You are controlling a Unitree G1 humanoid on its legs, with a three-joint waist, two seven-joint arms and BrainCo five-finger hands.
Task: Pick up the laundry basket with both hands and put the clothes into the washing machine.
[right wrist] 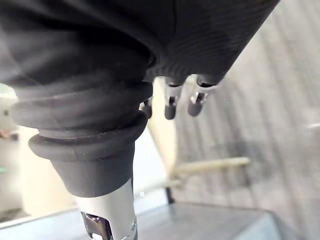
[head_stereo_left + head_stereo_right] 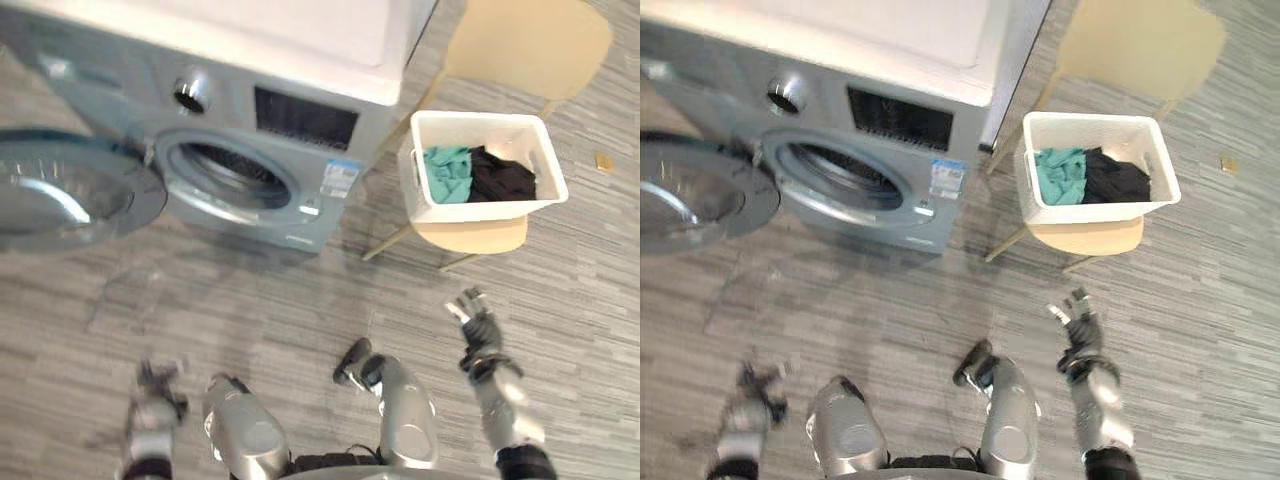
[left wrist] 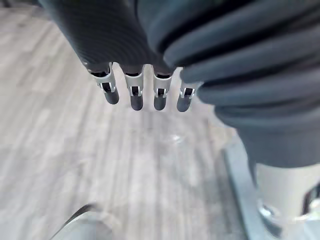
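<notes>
The washing machine door stands open at the far left. The left robot hand, fingers straight and empty, hangs nearer than it, so a careless swing across could clip the door. The right robot hand, fingers spread and empty, might nudge the chair and tip the load. The laundry basket, holding teal and black clothes, sits on that chair at the far right. It is beyond the right robot hand and well apart from the left.

left hand: silver fingers, dark ribbed cover
</notes>
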